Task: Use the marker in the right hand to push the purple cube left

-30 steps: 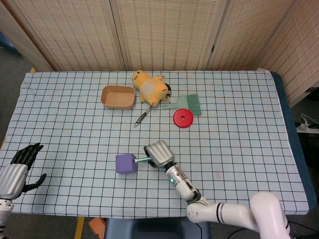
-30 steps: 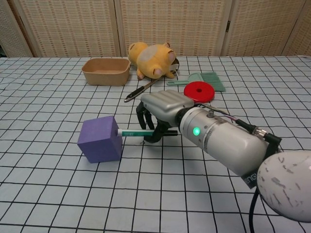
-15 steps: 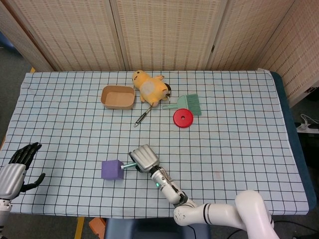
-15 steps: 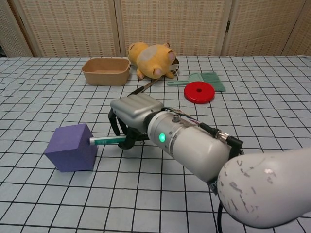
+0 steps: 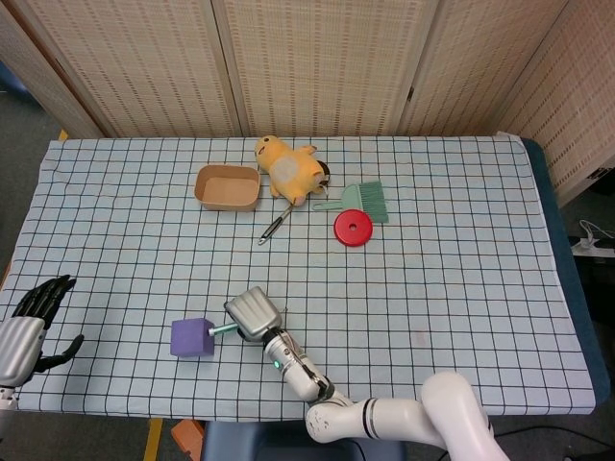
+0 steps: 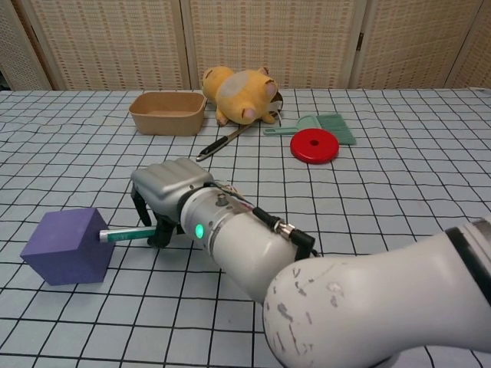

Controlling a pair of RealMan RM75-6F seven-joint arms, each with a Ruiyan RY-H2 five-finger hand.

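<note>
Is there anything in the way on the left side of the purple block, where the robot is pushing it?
Nothing visible. Left of the purple cube there is only bare checked tablecloth. The left hand waits at the table's far left edge, off to the side. The marker in the right hand already reaches the cube.

Both views are bright and evenly lit from above by soft, diffuse light. Shadows are faint and short, pooled just beneath the purple cube (image 6: 65,245) and the right robot hand (image 6: 165,201). Mild sheen shows on the silver casing. The chest view bends straight grid lines near its edges; the nearest arm looks slightly soft.
</note>
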